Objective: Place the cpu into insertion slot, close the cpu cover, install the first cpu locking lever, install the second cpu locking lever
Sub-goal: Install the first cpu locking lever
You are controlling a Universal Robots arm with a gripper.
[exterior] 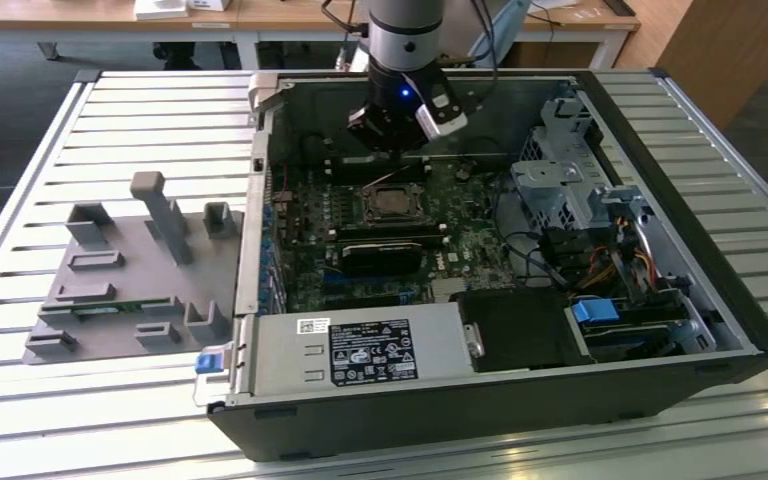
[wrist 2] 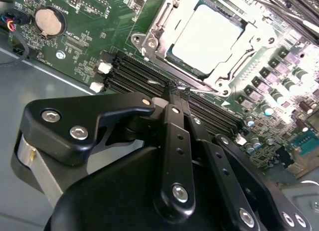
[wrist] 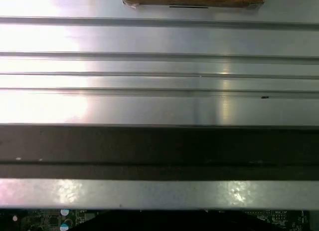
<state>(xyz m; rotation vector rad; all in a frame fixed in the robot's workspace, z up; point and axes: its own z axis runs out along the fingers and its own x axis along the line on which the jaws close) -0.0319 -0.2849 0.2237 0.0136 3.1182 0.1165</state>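
Open computer case lying on a slatted metal table, centre of the exterior view. Green motherboard exposed inside.

Arm comes down from the top centre of the frame into the far part of the case. Gripper hangs above the board, just beyond the slot. In the second wrist view the gripper has its black fingers drawn together to a narrow tip with nothing between them. The tip sits over the black memory slots, just beside the socket's edge; contact with anything cannot be told.

Cpu is seated in the slot, upper centre of the second wrist view, its pale metal top showing. Cover lies flat around it, framing the chip through its window. Thin wire levers run along the socket's sides; whether they are latched cannot be told.

Black heatsink block sits just nearer than the slot in the exterior view. Grey fixture tray with upright pegs rests on the table at the exterior view's left, close beside the case. Coin battery at upper left of the second wrist view.

First wrist view: table slats and a dark case wall.
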